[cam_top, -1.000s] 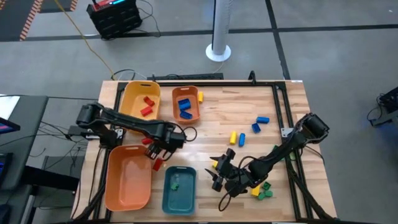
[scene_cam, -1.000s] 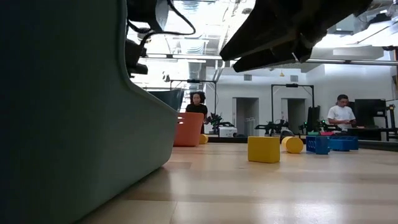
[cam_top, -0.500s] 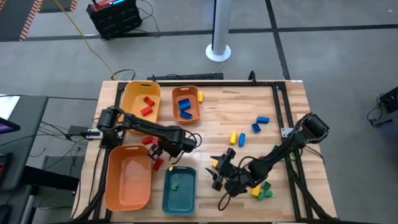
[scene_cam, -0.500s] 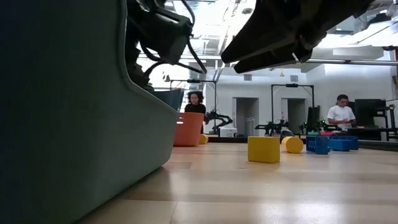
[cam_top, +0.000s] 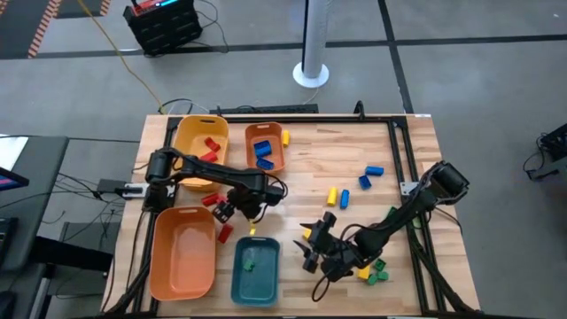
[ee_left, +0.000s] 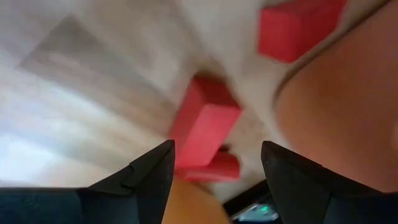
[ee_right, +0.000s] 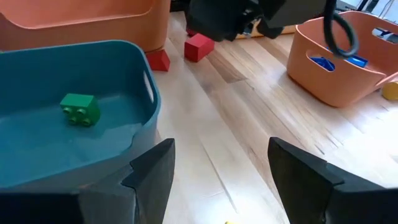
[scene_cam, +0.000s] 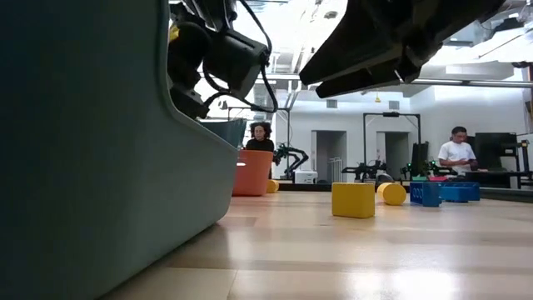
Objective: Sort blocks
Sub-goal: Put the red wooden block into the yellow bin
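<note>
My left gripper [cam_top: 227, 213] is open and points down over red blocks on the table between the large orange tray [cam_top: 158, 266] and the teal tray [cam_top: 237, 285]. In the left wrist view its fingers [ee_left: 216, 146] stand on either side of one red block [ee_left: 205, 121] below them, with another red block [ee_left: 300, 26] farther off. My right gripper [cam_top: 308, 248] is open and hangs low by the teal tray's right side, holding nothing [ee_right: 221, 146]. One green block [ee_right: 79, 107] lies in the teal tray.
The yellow tray [cam_top: 188, 133] holds red blocks and the small orange tray [cam_top: 249, 151] holds blue ones. Loose on the table are blue blocks [cam_top: 370, 174], yellow blocks [cam_top: 337, 196] and a green and yellow cluster [cam_top: 374, 271] by the right arm. People stand in the room beyond [scene_cam: 456, 152].
My left arm's wrist has swung round toward the far edge. Its gripper has stayed over the red blocks. More of the arm has come into the low view at upper left.
</note>
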